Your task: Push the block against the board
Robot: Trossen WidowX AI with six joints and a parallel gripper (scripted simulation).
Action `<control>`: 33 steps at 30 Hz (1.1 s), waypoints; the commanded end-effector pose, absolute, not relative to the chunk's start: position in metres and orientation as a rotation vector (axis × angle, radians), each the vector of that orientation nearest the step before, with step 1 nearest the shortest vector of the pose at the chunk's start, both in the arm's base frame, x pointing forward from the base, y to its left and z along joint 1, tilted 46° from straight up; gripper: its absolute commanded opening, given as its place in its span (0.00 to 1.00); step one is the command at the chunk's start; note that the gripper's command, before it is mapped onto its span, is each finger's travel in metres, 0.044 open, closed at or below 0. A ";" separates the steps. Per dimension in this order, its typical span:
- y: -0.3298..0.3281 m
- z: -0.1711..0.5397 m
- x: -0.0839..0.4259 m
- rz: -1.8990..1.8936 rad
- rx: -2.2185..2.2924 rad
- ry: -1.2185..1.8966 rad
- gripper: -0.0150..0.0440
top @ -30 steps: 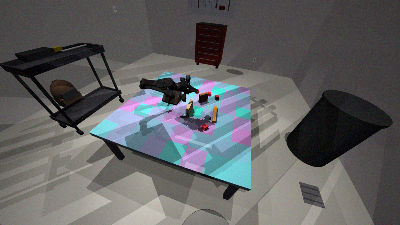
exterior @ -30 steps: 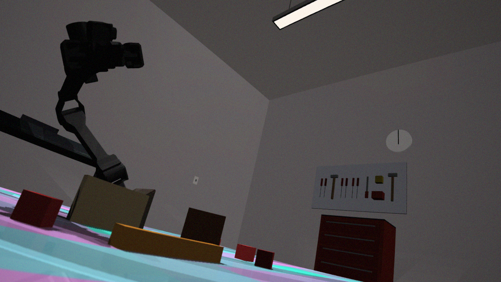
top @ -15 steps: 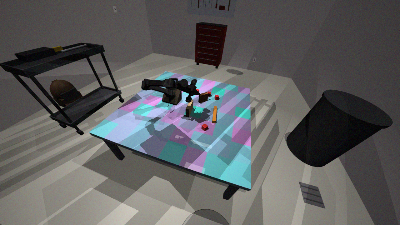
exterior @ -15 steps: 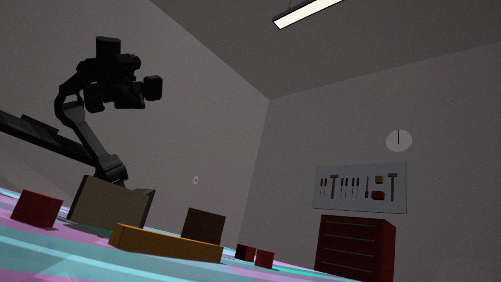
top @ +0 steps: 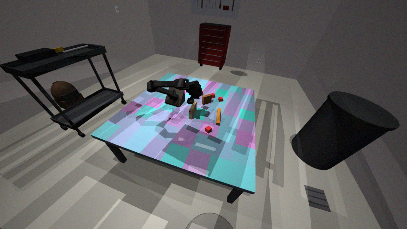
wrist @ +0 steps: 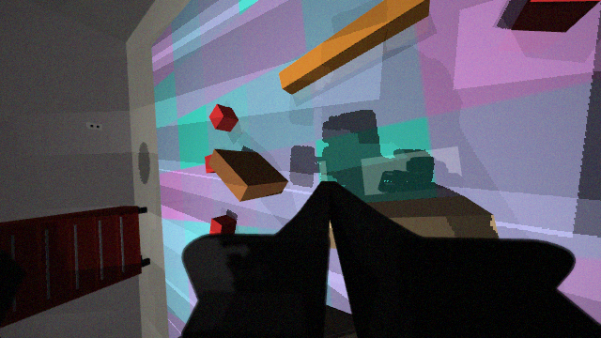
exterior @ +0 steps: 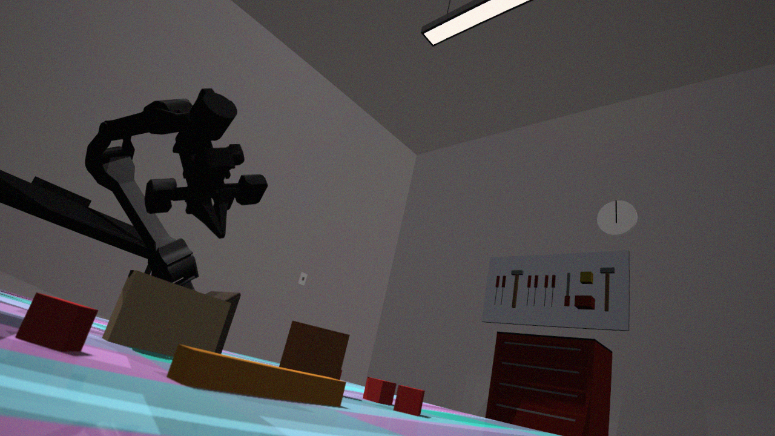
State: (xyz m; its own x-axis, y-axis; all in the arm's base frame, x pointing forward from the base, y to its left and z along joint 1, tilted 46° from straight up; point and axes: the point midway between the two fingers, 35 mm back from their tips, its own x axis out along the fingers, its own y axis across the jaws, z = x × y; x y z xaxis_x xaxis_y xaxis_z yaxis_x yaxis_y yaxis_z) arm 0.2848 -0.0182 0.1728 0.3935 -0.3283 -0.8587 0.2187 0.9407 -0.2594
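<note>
Barely started: hand (wrist: 330,197) clenched on nothing, poised above worktop (wrist: 516,141). Square block (wrist: 246,173) just left of fingertips, well apart from orange board (wrist: 352,44) farther ahead. Pushing, squaring up, retreating all left.

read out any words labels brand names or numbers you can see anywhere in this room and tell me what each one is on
None: no view shows any readable text.
The tool board carries only tool shapes.
The wall clock has a single hand and no numerals.
The blocks, the red drawer cabinet and the arm are unmarked.
</note>
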 end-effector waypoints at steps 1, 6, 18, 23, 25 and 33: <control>-0.021 0.155 0.266 -0.411 -0.170 1.231 0.25; -0.026 0.142 0.244 -0.486 -0.262 1.353 0.25; -0.040 0.138 0.201 -0.652 -0.562 1.572 0.25; -0.041 0.138 0.199 -0.660 -0.581 1.581 0.25; -0.042 0.137 0.199 -0.659 -0.581 1.581 0.25; -0.076 0.104 0.193 -0.662 -0.582 1.579 0.25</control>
State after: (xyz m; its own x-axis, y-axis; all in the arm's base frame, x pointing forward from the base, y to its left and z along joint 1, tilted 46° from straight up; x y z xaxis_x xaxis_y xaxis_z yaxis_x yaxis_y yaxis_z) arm 0.1945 -0.0699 0.1098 -0.1150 -0.6991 -0.7057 0.0138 0.7092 -0.7048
